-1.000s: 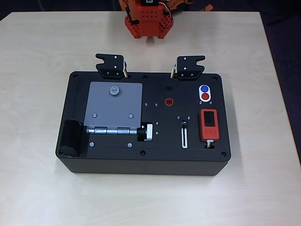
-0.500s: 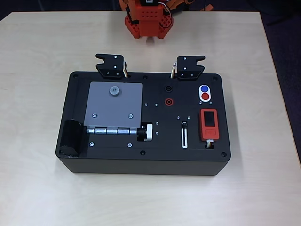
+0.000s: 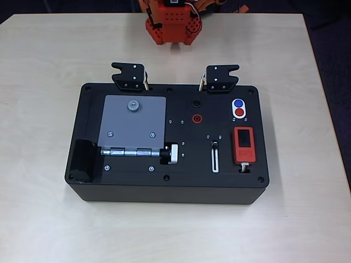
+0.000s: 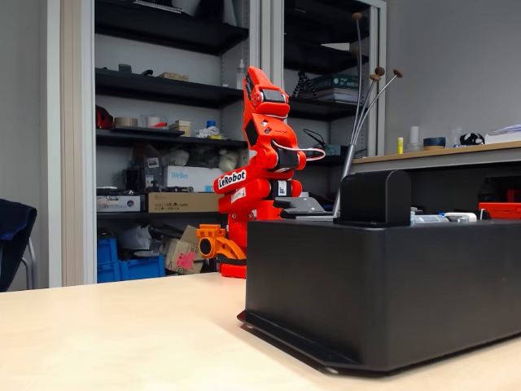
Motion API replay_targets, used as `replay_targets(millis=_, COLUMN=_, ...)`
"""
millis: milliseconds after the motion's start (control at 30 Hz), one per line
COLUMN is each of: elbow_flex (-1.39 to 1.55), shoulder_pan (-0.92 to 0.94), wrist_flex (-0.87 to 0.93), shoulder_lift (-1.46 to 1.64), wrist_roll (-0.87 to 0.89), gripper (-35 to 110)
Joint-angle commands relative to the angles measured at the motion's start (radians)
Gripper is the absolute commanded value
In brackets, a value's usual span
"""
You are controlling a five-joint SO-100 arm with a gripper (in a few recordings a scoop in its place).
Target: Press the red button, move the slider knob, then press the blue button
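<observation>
In the overhead view, a black box [image 3: 167,189] sits on the worktop [image 3: 44,66]. On its right half, the slider knob [image 3: 215,146] sits at its track's far end. Farther right, the blue button [image 3: 238,103] lies just beyond the red button [image 3: 239,112]. The orange arm [image 4: 259,155] stands folded behind; its end effector's opening cannot be told.
</observation>
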Motion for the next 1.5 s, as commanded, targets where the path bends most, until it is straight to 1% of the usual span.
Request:
replay_targets(millis=0, elbow_flex=0.003, shoulder_pan=-0.011, wrist_flex=-0.006, shoulder_lift=0.002, wrist_roll=0.101, gripper=0)
replay_targets(millis=200, elbow_flex=0.003, shoulder_pan=-0.011, wrist_flex=-0.006, shoulder_lift=0.002, wrist_roll=0.097, gripper=0)
replay_targets(millis=233, elbow_flex=0.003, shoulder_pan=-0.011, wrist_flex=-0.006, shoulder_lift=0.002, wrist_roll=0.063, gripper=0)
replay_targets(millis=300, elbow_flex=0.003, shoulder_pan=-0.011, wrist_flex=-0.006, shoulder_lift=0.002, wrist_roll=-0.06, gripper=0)
replay_targets(millis=367, elbow_flex=0.003, shoulder_pan=-0.011, wrist_flex=-0.006, shoulder_lift=0.002, wrist_roll=-0.106, gripper=0)
replay_targets(millis=500, elbow_flex=0.003, shoulder_pan=-0.012, wrist_flex=-0.006, shoulder_lift=0.002, wrist_roll=-0.023, gripper=0)
replay_targets(millis=533, elbow_flex=0.003, shoulder_pan=-0.012, wrist_flex=-0.006, shoulder_lift=0.002, wrist_roll=-0.048, gripper=0)
replay_targets(millis=600, elbow_flex=0.003, shoulder_pan=-0.011, wrist_flex=-0.006, shoulder_lift=0.002, wrist_roll=-0.169, gripper=0)
replay_targets(millis=633, elbow_flex=0.003, shoulder_pan=-0.006, wrist_flex=-0.002, shoulder_lift=0.002, wrist_roll=-0.192, gripper=0)
replay_targets(millis=733, elbow_flex=0.003, shoulder_pan=0.037, wrist_flex=0.052, shoulder_lift=0.002, wrist_roll=-0.209, gripper=0)
replay_targets(millis=900, elbow_flex=0.002, shoulder_pan=0.038, wrist_flex=0.14, shoulder_lift=0.002, wrist_roll=-0.215, gripper=0)
replay_targets(millis=1033, elbow_flex=-0.06, shoulder_pan=0.038, wrist_flex=0.258, shoulder_lift=0.002, wrist_roll=-0.219, gripper=0)
replay_targets(millis=1333, elbow_flex=-0.279, shoulder_pan=0.023, wrist_flex=0.701, shoulder_lift=0.008, wrist_roll=-0.261, gripper=0)
replay_targets(millis=1467, elbow_flex=-0.341, shoulder_pan=-0.002, wrist_flex=0.851, shoulder_lift=0.009, wrist_roll=-0.331, gripper=0)
